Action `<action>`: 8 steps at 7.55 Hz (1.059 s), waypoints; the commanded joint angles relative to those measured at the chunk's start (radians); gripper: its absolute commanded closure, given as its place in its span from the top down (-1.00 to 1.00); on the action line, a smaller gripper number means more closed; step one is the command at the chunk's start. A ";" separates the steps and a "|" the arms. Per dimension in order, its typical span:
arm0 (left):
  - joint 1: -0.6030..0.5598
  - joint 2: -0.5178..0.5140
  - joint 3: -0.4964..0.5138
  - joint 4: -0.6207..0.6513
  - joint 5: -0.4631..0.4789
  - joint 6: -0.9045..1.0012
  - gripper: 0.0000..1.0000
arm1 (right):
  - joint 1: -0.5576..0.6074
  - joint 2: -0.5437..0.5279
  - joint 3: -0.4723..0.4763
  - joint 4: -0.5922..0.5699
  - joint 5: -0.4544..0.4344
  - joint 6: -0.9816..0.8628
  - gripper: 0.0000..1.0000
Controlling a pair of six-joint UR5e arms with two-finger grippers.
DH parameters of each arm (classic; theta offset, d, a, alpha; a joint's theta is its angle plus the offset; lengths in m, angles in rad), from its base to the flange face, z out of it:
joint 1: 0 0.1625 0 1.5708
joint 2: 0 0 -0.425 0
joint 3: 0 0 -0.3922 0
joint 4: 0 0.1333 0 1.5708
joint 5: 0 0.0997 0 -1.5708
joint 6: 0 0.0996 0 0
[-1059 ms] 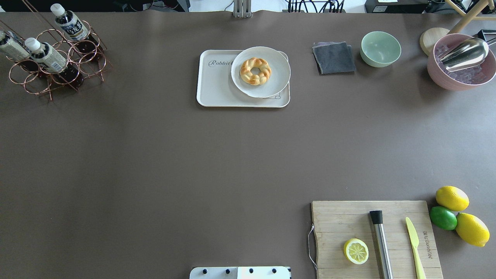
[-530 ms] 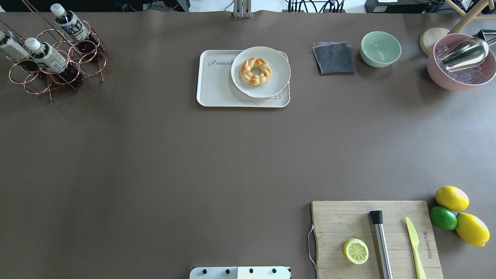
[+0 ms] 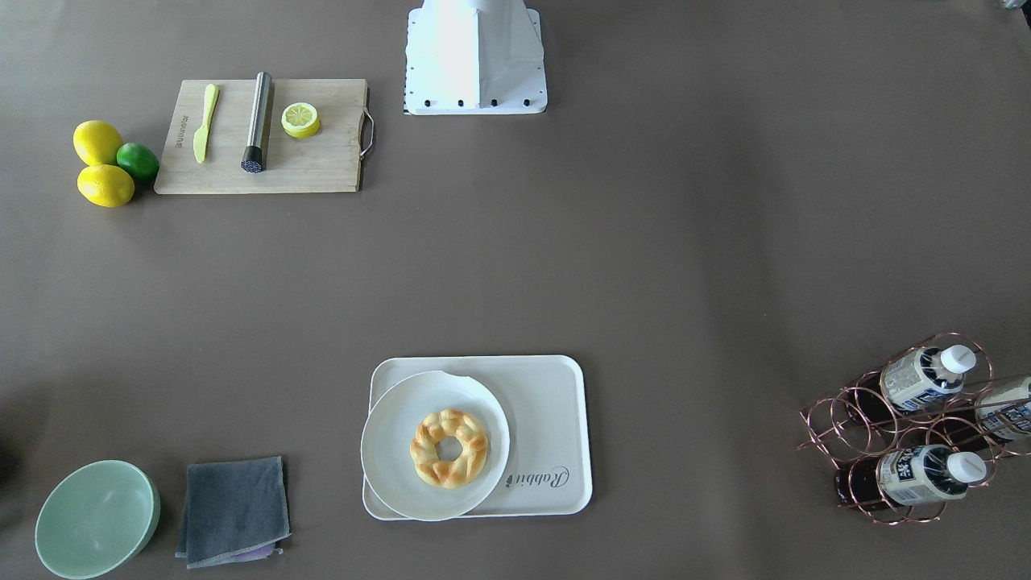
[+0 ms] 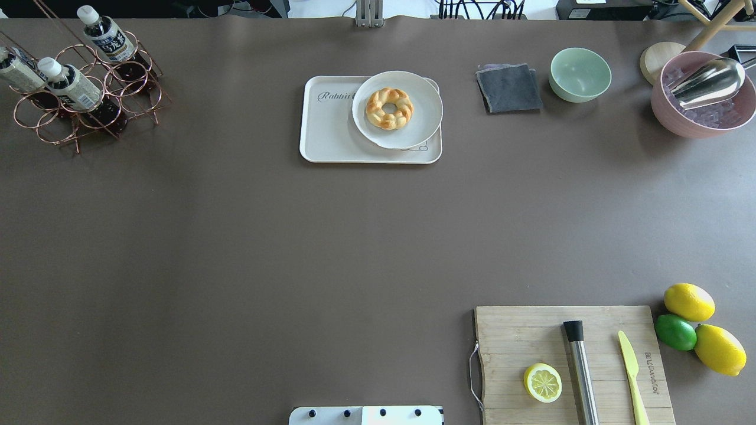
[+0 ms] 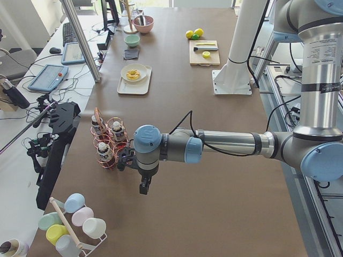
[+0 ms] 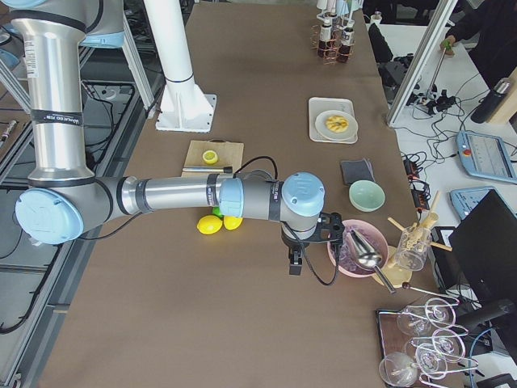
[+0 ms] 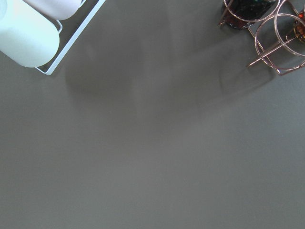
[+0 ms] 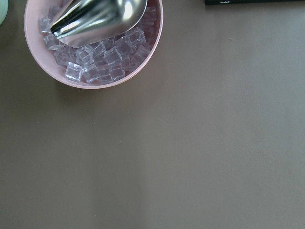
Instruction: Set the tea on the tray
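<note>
Three tea bottles lie in a copper wire rack (image 4: 88, 112) at the table's far left: one at the back (image 4: 108, 36), one in the middle (image 4: 74, 85), one at the edge (image 4: 15, 68). The cream tray (image 4: 331, 133), marked "Rabbit", sits at the far middle and carries a white plate (image 4: 413, 127) with a braided bun. In the exterior left view my left gripper (image 5: 144, 186) hangs just beside the rack (image 5: 110, 142); I cannot tell whether it is open. My right gripper (image 6: 296, 263) shows only in the exterior right view, next to the pink bowl (image 6: 347, 263); whether it is open cannot be told.
A grey cloth (image 4: 509, 88), green bowl (image 4: 580, 74) and pink bowl of ice with a metal scoop (image 4: 703, 94) line the far right. A cutting board (image 4: 531, 336) with a half lemon, muddler and knife sits near right, beside lemons and a lime (image 4: 676, 332). A cup rack (image 7: 28, 33) lies near the left gripper.
</note>
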 commanded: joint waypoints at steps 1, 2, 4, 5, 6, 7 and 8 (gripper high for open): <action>0.001 -0.002 0.010 -0.070 0.004 -0.009 0.95 | 0.000 0.004 -0.004 -0.001 -0.002 0.001 1.00; 0.001 -0.002 0.016 -0.078 0.003 -0.015 0.95 | 0.000 0.007 -0.005 -0.002 -0.002 0.001 1.00; 0.001 0.001 0.019 -0.087 0.001 -0.070 0.95 | 0.000 0.009 -0.005 -0.002 -0.003 0.001 1.00; 0.005 -0.009 0.020 -0.113 0.014 -0.078 0.95 | 0.000 0.009 -0.005 -0.002 -0.003 0.001 1.00; 0.007 -0.040 0.055 -0.104 0.015 -0.090 0.95 | 0.000 0.009 -0.004 -0.002 -0.003 0.001 1.00; 0.007 -0.055 0.086 -0.111 0.011 -0.124 0.95 | 0.000 0.009 -0.004 -0.002 -0.003 0.001 1.00; 0.008 -0.060 0.077 -0.110 0.011 -0.168 0.95 | 0.000 0.009 -0.005 -0.002 -0.003 0.001 1.00</action>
